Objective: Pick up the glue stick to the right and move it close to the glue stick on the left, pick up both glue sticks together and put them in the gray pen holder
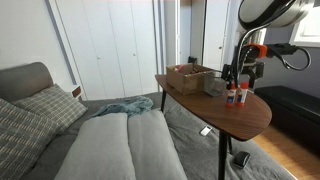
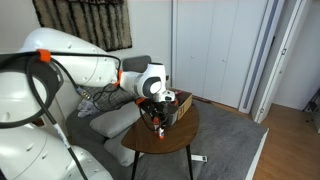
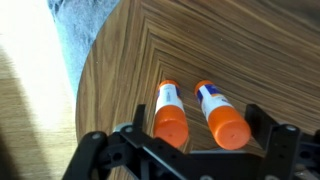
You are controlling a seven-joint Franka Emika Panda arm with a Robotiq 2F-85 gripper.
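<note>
Two glue sticks, white with orange caps, stand upright side by side on the round wooden table [image 1: 252, 118]. In the wrist view the left one [image 3: 170, 118] and the right one [image 3: 222, 122] stand a small gap apart, both between my open gripper's [image 3: 198, 138] fingers. The right finger is close against the right cap; the left finger is apart from the left cap. In both exterior views the gripper [image 1: 241, 72] [image 2: 155, 106] hangs just over the pair [image 1: 236, 96] [image 2: 158, 125]. The gray pen holder [image 1: 215, 87] stands beside them, next to the brown box.
A brown rectangular box [image 1: 190, 78] [image 2: 178, 102] sits on the far part of the table. A gray sofa [image 1: 110, 145] with pillows and a blue blanket [image 1: 118, 107] lies beside the table. The table edge is near the glue sticks in the wrist view.
</note>
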